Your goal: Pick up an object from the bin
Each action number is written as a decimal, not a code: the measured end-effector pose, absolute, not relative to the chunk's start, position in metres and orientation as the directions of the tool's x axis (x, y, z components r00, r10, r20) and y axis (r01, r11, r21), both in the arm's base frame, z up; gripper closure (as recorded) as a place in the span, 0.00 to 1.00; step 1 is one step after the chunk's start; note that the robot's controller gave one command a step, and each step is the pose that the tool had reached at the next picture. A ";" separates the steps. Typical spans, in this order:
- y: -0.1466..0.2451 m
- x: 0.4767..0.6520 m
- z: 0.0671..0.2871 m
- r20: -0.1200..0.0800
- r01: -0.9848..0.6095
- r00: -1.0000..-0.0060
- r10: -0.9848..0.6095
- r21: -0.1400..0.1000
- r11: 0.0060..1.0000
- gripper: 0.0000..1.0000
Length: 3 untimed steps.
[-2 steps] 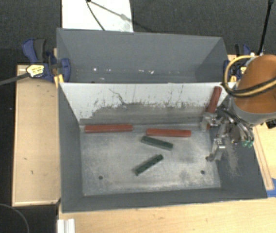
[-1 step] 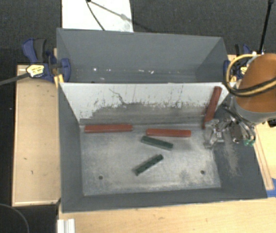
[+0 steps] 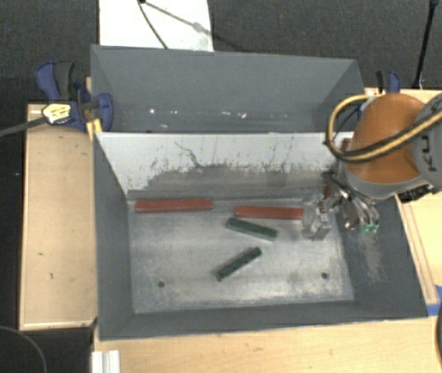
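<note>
Where the arm reaches in from the right, the camera view shows its gripper point(image 3: 316, 221) low in the grey bin point(image 3: 228, 305), close to the floor's far right corner; an orange cover point(image 3: 384, 142) sits on the wrist above it, with a dark and yellow cable point(image 3: 334, 133) looped round the cover's left side; whether the gripper is open or closed I cannot tell, since its metal parts merge into one pale cluster against the grey floor.

Four slim bars lie on the bin floor, well spread and none stacked; the right red bar point(image 3: 267, 213) lies flat along the far edge of the floor, running left to right, and its right end comes up to the gripper; whether the two touch cannot be made out, and nothing can be seen gripped.

The left red bar point(image 3: 173, 204) lies along the same far edge, further left, in line with the first and apart from it.

Just on the near side of the right red bar lies a dark green bar point(image 3: 252, 228), tilted a little, its right end slightly nearer than its left; it is close to the red bar and to the left of the gripper.

A second dark green bar point(image 3: 238, 263) lies nearer, about mid-floor, set on a diagonal with its right end farther back; it is apart from the other three and from the gripper.
</note>
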State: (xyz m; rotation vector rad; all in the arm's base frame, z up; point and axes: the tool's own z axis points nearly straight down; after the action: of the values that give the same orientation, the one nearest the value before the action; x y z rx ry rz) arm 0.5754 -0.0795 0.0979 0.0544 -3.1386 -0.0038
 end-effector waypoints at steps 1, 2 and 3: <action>-0.082 0.576 0.101 0.000 -0.036 -0.999 -0.036 0.000 0.999 0.00; -0.003 0.570 0.069 0.001 0.000 -1.000 0.000 0.004 1.000 0.00; 0.038 0.553 0.070 0.001 -0.292 -0.957 -0.292 0.003 0.957 0.00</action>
State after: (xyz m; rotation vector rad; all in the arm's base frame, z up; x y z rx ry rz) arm 0.5530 0.0376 0.0704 0.4630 -3.1057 -0.0038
